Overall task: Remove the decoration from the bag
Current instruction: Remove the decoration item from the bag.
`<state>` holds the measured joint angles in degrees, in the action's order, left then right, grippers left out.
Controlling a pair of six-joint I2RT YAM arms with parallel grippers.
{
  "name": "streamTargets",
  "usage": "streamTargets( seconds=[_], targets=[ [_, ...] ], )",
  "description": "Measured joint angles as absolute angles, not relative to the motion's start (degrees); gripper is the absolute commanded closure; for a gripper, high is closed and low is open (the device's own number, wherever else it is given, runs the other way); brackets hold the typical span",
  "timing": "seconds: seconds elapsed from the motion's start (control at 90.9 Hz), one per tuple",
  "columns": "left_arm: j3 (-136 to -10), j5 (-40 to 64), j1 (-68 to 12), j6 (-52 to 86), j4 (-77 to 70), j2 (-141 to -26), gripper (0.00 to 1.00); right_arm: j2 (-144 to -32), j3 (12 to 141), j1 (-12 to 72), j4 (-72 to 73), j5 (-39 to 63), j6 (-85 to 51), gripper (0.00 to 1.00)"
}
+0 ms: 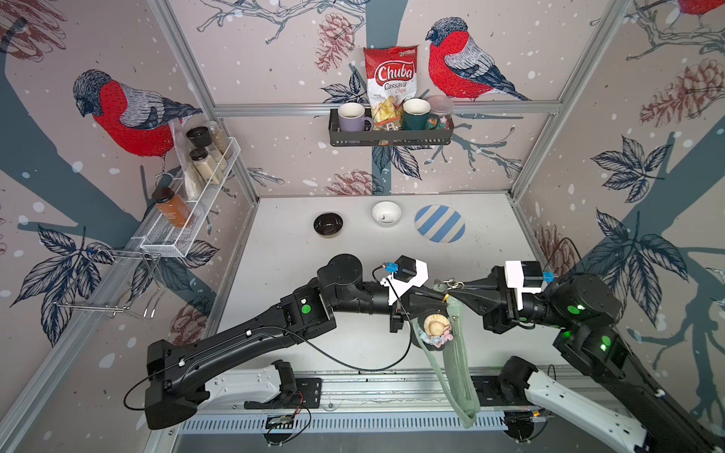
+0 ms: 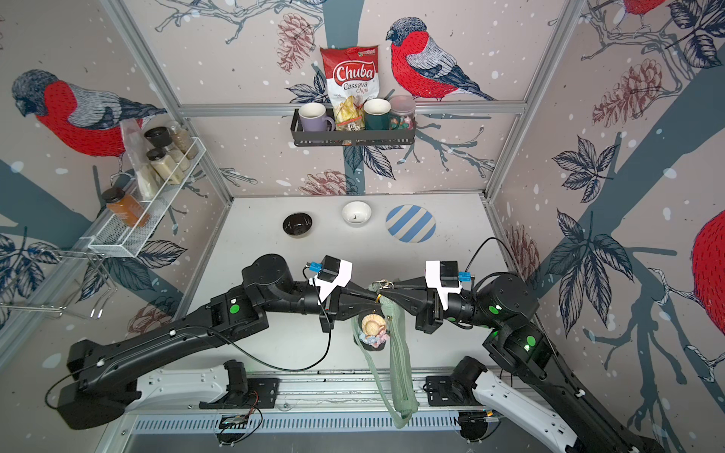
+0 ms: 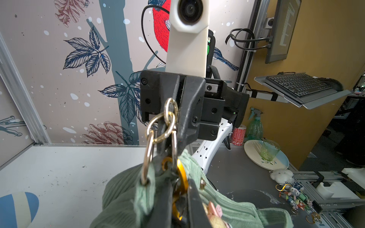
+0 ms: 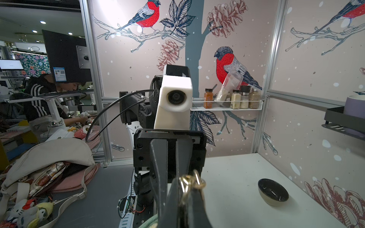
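**A:** ok so where's the bag rn?

**B:** the sage-green bag (image 1: 459,372) is dangling in the air over the front of the table (image 1: 353,243). my right gripper (image 1: 453,292) is pinched tight on its top corner, right by the gold rings (image 3: 160,126)

**A:** and the charm?

**B:** the plush keychain (image 1: 435,329) hangs against the bag just under that corner. my left gripper (image 1: 442,301) has its fingers narrowed onto the amber clasp (image 3: 180,173) above it, nearly tip to tip with the right one

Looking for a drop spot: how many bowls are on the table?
2. A black bowl sits at the back of the table; a white bowl stands to its right, beside the striped plate. The arms could hide others nearer the front.
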<state>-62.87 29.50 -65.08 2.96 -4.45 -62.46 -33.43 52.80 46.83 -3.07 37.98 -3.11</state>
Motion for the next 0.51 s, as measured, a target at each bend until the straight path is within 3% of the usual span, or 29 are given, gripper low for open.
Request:
streamTargets(
  seconds=[0.506],
  targets=[
    [-61.52, 26.00, -65.08, 2.55, -3.77, -60.18, 1.00, -32.67, 53.04, 46.87, -7.27, 33.80, -2.55, 1.00]
  ],
)
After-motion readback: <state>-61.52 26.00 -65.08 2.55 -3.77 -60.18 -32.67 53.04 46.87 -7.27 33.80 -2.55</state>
